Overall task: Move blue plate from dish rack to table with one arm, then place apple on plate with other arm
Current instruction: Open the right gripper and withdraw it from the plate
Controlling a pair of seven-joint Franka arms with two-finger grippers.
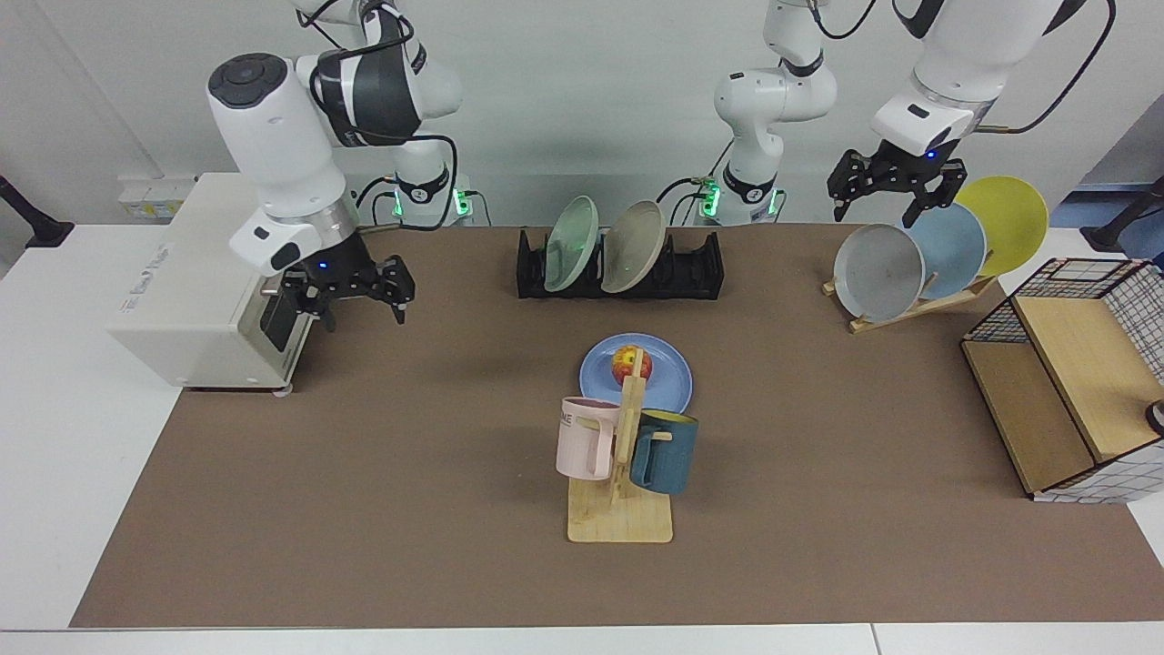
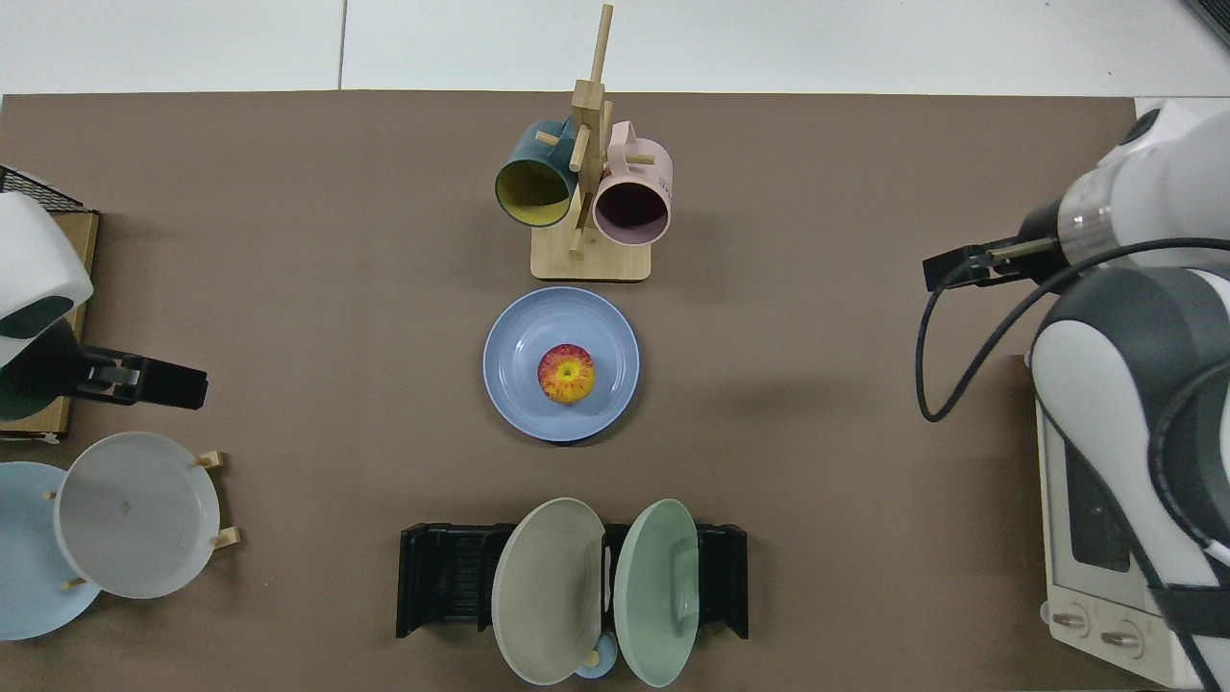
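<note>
Red apple (image 1: 631,365) on blue plate (image 1: 668,382)

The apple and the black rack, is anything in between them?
Only the blue plate's rim and bare brown mat. The top view shows nothing else between the apple and the rack.

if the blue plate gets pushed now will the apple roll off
Probably not off. The apple is round and sits loose mid-plate, so a shove would likely roll it. The blue plate has a raised rim that should catch it. It lies flat on the mat, so it would likely slide.
</note>
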